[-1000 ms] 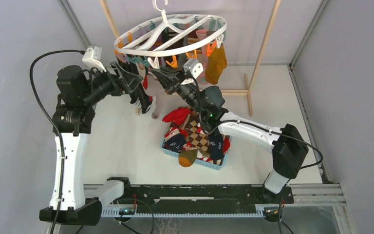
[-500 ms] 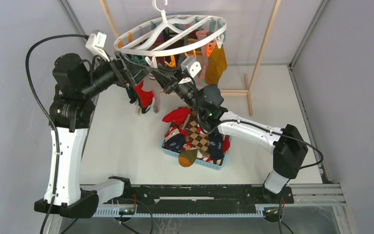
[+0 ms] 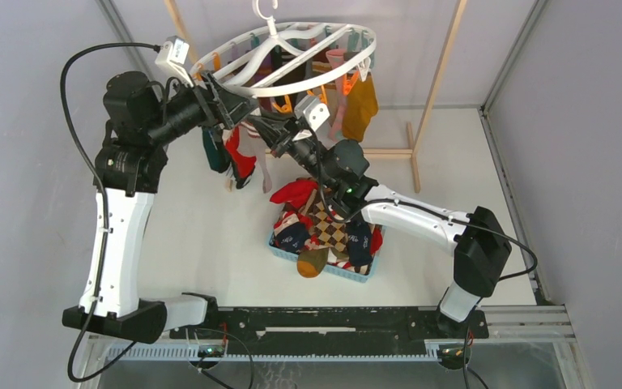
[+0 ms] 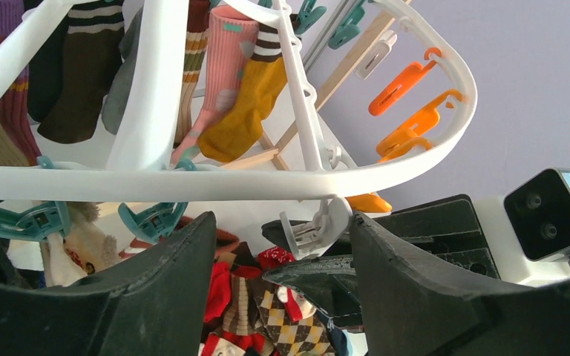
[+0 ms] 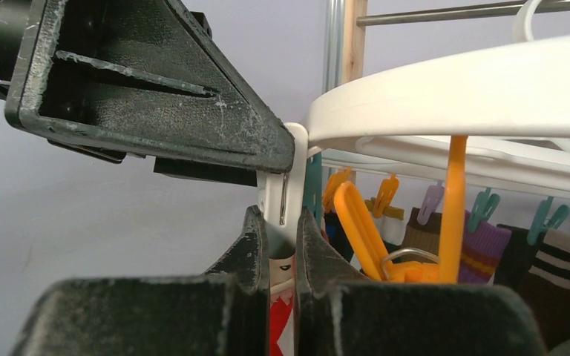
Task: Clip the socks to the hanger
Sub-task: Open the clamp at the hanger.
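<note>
Counter (image 3: 210, 243): white, with both arms bolted at its 6 o'clock edge.
Left arm (image 3: 117, 235): rises from the 7 o'clock corner, with its wrist lifted to the hanger's 7 o'clock rim.
Left fingers (image 4: 171, 282): wide apart just under the rim, one on each side of a white clip. They hold nothing, and I cannot tell whether either one touches the clip.
Dark green sock (image 3: 213, 152): hangs below the left wrist, at about 10 o'clock of the counter.
Red sock (image 3: 241, 160): hangs just beside the green one, on its 3 o'clock side.
White clip (image 4: 308, 231): dangles from the hanger's rim between the left fingers.
Right fingers (image 5: 260, 248): narrow, pinching the white clip from below. A scrap of red and white fabric shows under the clip, and I cannot tell whether the clip has it.
Hanger (image 4: 193, 184): white oval ring with spokes, hung at the counter's 12 o'clock. It carries teal clips (image 4: 152, 221), orange clips (image 4: 401, 78) and a row of socks.
Socks (image 3: 324, 227): a mixed heap at the counter's centre, in a blue basket (image 3: 344, 273).
Mustard sock (image 3: 360, 105): clipped at the ring's 4 o'clock side.
Right arm (image 3: 421, 219): reaches from the 5 o'clock corner over the basket towards 11 o'clock.
Wooden frame (image 3: 441, 73): pale poles at 1 o'clock, behind the ring.
</note>
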